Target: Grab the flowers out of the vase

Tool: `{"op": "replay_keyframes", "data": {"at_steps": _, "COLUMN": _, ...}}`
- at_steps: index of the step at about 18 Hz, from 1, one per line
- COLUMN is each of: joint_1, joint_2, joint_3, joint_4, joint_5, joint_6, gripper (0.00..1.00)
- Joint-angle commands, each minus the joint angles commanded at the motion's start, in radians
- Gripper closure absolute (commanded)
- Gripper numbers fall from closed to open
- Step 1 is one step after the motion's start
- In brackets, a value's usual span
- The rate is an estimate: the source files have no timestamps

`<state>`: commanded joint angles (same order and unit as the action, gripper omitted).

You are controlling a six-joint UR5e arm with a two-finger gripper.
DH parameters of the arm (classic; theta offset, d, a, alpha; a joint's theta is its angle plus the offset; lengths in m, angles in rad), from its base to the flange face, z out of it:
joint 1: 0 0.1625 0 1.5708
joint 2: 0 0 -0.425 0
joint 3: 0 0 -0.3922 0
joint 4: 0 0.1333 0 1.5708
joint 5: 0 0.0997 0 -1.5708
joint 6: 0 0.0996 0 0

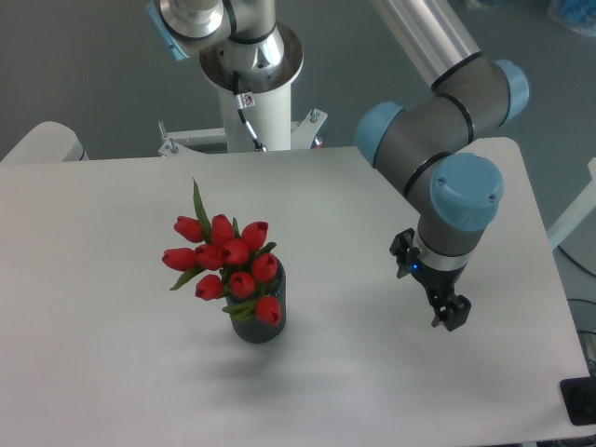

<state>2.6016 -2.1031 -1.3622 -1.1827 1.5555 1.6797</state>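
A tight bunch of red tulip flowers (pixel 228 261) with green stems and a long leaf stands in the small dark ribbed vase (pixel 258 328), left of the table's middle. The buds lean up and to the left over the vase's mouth. My gripper (pixel 448 314) hangs over the right part of the table, well to the right of the vase and at about its height in the picture. Its dark fingers (pixel 456 313) point down, wide apart, with nothing between them.
The white table (pixel 112 354) has its right edge close to my gripper and its front edge well below the vase. The arm's white base column (pixel 250 102) stands at the table's far edge. A second grey arm link (pixel 424 37) crosses the top right.
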Motion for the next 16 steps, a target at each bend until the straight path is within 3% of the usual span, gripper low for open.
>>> {"op": "replay_keyframes", "data": {"at_steps": 12, "joint_1": -0.008, "joint_2": 0.005, "joint_3": -0.020, "joint_4": 0.000, "joint_5": -0.005, "joint_6": -0.003, "gripper": 0.00}}
{"op": "replay_keyframes", "data": {"at_steps": 16, "joint_1": 0.011, "joint_2": 0.049, "joint_3": -0.063, "joint_4": 0.002, "joint_5": -0.161, "joint_6": -0.003, "gripper": 0.00}}
